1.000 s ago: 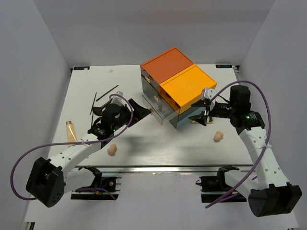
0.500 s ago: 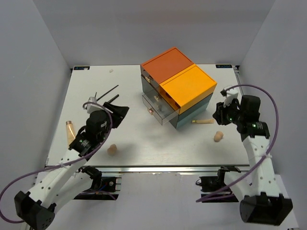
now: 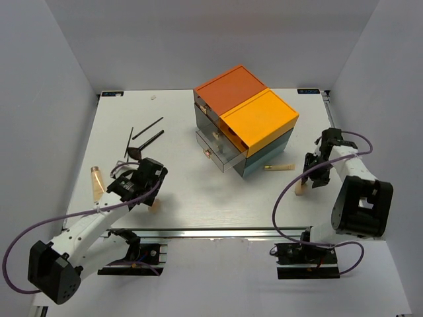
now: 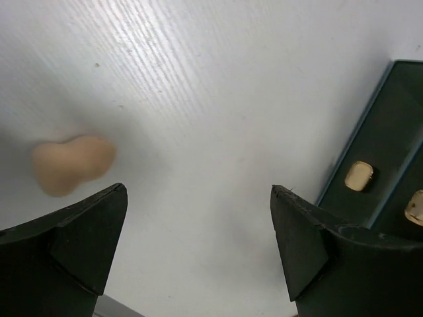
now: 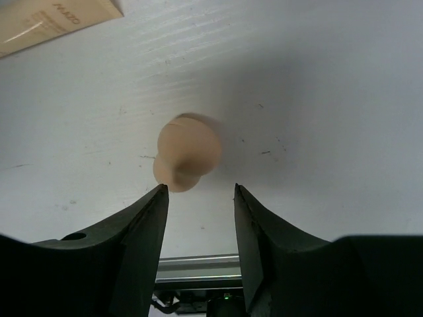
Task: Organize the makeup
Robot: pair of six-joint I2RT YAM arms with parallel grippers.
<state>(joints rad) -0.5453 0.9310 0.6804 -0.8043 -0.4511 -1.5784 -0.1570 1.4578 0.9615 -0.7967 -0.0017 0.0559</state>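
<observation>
Hovering right gripper, jaws part-open and empty, just short of the beige makeup sponge on the counter near the beige tube; looks light, squashy, springy, so I'd pinch its narrow waist gently; left gripper wide open, empty.

You are looking at a white wood-grain table boxed in by plain pale walls on three sides, a metal rail along its near edge.
</observation>
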